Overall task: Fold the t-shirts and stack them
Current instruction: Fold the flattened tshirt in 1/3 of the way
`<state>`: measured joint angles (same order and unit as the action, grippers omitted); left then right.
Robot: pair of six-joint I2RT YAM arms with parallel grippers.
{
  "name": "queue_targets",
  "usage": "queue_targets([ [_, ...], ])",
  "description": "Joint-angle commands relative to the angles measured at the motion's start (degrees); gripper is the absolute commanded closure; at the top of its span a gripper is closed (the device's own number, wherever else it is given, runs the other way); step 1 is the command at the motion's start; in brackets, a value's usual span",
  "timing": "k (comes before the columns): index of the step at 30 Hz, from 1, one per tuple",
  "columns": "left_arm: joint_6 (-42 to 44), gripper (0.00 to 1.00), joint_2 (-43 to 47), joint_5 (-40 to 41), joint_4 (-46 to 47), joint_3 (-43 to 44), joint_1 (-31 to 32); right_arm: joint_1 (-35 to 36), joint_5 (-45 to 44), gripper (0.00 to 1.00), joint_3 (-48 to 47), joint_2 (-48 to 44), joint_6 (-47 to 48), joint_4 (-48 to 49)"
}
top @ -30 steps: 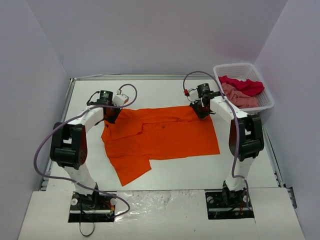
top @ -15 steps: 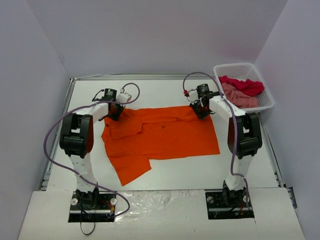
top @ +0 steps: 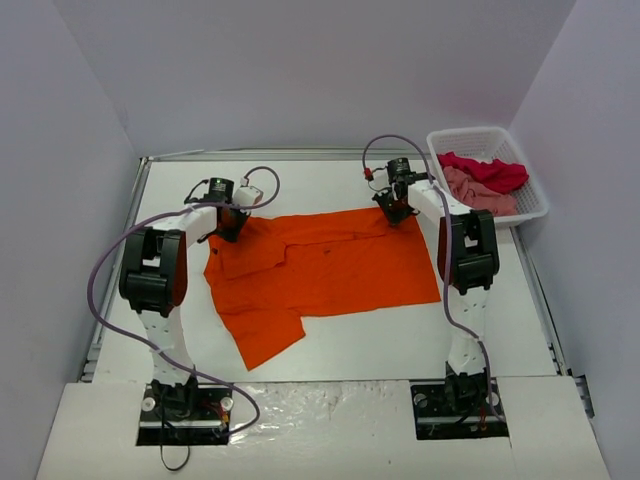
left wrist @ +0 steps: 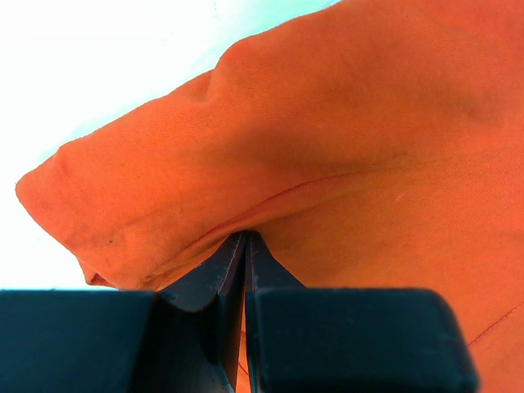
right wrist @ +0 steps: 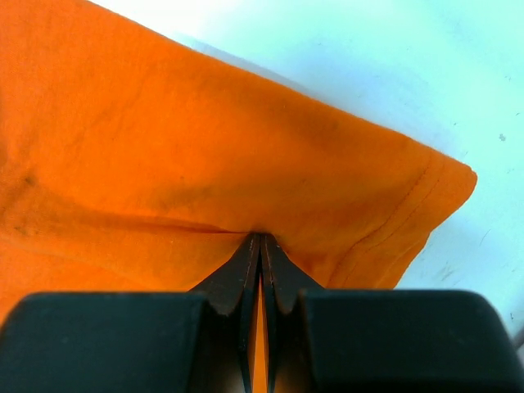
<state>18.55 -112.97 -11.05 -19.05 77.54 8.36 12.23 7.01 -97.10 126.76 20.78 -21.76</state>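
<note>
Your left gripper (top: 231, 223) and right gripper (top: 398, 214) each pinch a far corner of the bright orange cloth t-shirt (top: 325, 275); it lies flat on the white table (top: 320, 180), long axis left-right, body nearward of both

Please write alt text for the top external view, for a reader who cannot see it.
The left gripper and the right gripper each pinch a far corner of an orange t-shirt spread on a white table. A white basket at far right holds a red shirt and a pink shirt.
</note>
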Motion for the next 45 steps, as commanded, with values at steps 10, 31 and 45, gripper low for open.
queue_targets([
  [10, -1.85, 0.98, -4.18, 3.57, -4.86, 2.79, -0.45, -3.18, 0.82, 1.00, -0.19, 6.22, -0.03, -1.62],
  [31, -1.49, 0.98, -15.44, 9.20, -11.80, 21.60, -0.63, -3.35, 3.10, 1.00, -13.81, 14.30, -1.00, -5.83],
  [45, 0.87, 0.94, -5.26, 12.35, -8.47, 17.65, 1.57, 0.25, 5.57, 1.00, -15.65, 6.31, 0.06, -8.21],
])
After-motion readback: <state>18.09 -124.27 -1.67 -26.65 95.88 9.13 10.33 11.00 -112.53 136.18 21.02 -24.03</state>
